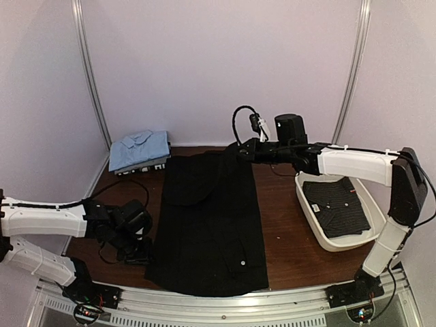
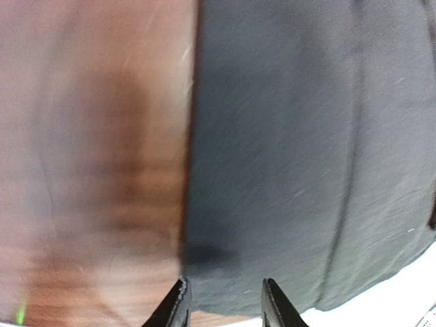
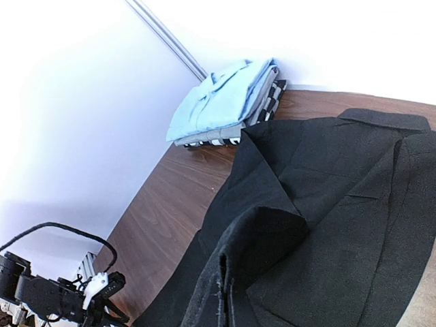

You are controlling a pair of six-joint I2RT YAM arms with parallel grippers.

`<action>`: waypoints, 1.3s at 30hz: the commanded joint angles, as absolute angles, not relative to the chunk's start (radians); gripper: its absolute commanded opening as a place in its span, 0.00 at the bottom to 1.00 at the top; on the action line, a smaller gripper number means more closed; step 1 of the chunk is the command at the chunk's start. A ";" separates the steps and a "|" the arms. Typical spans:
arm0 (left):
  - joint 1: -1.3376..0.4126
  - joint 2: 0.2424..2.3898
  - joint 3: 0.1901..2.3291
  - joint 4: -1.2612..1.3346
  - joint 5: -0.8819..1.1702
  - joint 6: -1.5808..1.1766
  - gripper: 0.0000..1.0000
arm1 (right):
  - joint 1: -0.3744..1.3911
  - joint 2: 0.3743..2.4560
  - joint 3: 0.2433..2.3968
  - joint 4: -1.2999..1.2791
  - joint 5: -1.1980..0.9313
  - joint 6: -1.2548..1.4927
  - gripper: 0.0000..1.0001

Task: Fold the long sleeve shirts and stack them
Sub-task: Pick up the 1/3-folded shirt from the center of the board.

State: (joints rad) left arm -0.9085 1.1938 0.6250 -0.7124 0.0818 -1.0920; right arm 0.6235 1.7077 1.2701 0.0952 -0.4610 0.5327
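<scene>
Black shirt (image 1: 211, 218) lies spread lengthwise down the middle of the table (image 1: 279, 211). The right gripper (image 1: 241, 151) is clamped on its sleeve, holding the cloth well above the table. The left gripper (image 2: 225, 308) hovers at the shirt's left edge, fingers partly apart, nothing between them. The dotted shirt (image 1: 337, 204) sits folded in the white tray (image 1: 304, 199) to the right, and a blue-topped folded stack (image 1: 139, 150) waits in the far-left corner.

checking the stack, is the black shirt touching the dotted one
Apart: top view shows bare table between the black shirt and the tray holding the dotted shirt.

White arms (image 1: 351, 163) bear black joints (image 1: 407, 187), black left pincer (image 2: 223, 303), looping cable (image 1: 234, 121).
</scene>
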 commanded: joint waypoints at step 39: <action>-0.977 1.190 0.515 -0.673 0.119 -1.166 0.03 | 0.627 1.737 1.660 -0.049 -0.472 0.460 0.00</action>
